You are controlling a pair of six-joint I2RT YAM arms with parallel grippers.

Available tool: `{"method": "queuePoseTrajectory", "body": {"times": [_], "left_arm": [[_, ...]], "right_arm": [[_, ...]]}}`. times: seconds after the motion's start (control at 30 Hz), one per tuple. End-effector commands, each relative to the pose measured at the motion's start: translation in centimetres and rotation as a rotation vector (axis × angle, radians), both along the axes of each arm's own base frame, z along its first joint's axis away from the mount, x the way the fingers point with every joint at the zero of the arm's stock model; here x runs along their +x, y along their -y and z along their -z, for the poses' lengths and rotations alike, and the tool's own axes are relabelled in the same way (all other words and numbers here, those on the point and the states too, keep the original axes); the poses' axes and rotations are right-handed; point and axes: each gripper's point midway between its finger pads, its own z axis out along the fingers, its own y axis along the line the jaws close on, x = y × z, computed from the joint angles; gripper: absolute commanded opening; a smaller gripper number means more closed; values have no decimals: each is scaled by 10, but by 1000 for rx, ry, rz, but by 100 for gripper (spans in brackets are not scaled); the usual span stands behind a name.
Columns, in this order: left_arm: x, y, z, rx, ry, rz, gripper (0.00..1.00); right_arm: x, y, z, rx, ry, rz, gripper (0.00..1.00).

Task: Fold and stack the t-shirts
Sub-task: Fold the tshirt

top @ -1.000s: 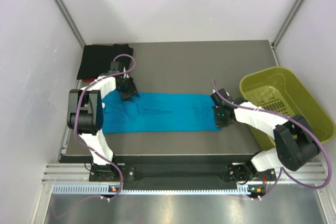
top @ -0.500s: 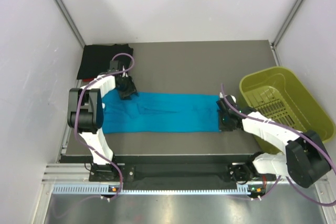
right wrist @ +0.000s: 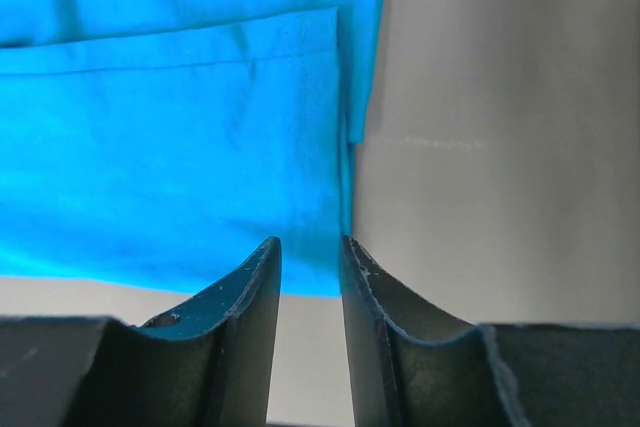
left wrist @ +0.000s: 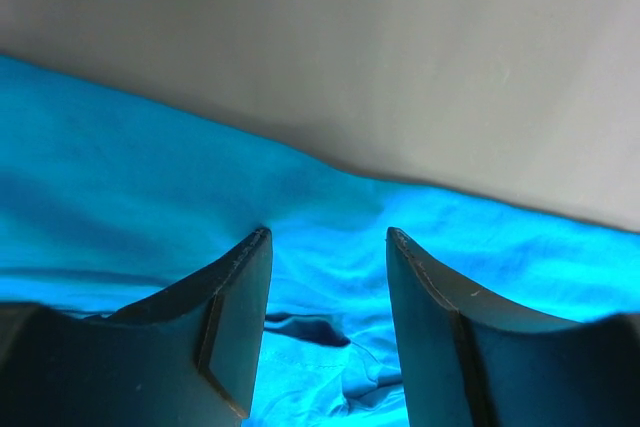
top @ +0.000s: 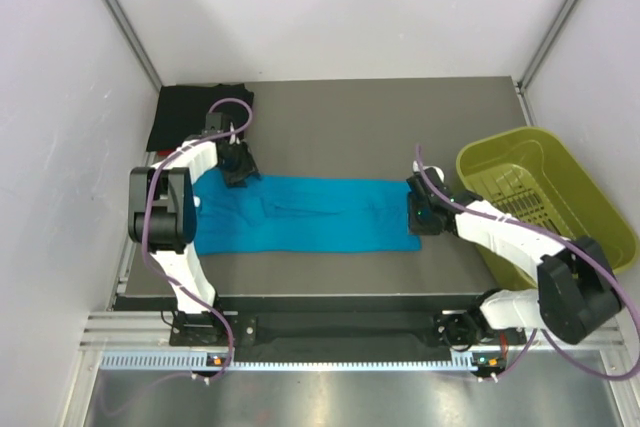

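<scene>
The teal-blue t-shirt (top: 310, 215) lies flat as a long folded strip across the middle of the table. It also shows in the left wrist view (left wrist: 150, 177) and the right wrist view (right wrist: 170, 147). My left gripper (top: 238, 169) is open and sits low over the shirt's far left corner, its jaws (left wrist: 328, 237) either side of wrinkled cloth. My right gripper (top: 421, 215) is at the shirt's right edge, its jaws (right wrist: 308, 243) a narrow gap apart with nothing between them. The black t-shirt (top: 195, 112) lies folded at the back left. A red edge shows under it.
The yellow-green plastic bin (top: 478, 159) stands at the right edge of the grey table (top: 350, 117), just behind my right arm. White walls enclose the back and both sides.
My right gripper shifted a little right and came back to the shirt's right edge, with its arm swinging out. My left gripper crept slightly toward the far left. The shirt lies as before.
</scene>
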Motion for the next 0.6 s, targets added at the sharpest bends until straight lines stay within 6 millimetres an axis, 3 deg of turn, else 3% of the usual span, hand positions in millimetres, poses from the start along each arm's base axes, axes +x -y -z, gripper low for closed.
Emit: {"method": "queuePoseTrajectory", "body": {"times": [0.0, 0.2, 0.3, 0.4, 0.57], "left_arm": [[16, 0, -18, -5, 55, 9, 54], [28, 48, -51, -91, 150, 118, 54], [30, 94, -61, -174, 198, 226, 54], [32, 120, -45, -228, 185, 275, 54], [32, 125, -15, -237, 146, 279, 54]], "right_arm": [[14, -2, 0, -15, 19, 4, 31], [12, 0, 12, -27, -6, 9, 28], [10, 1, 15, -27, -8, 14, 24], [8, 4, 16, -40, -8, 18, 18], [0, 10, 21, -48, -23, 27, 11]]}}
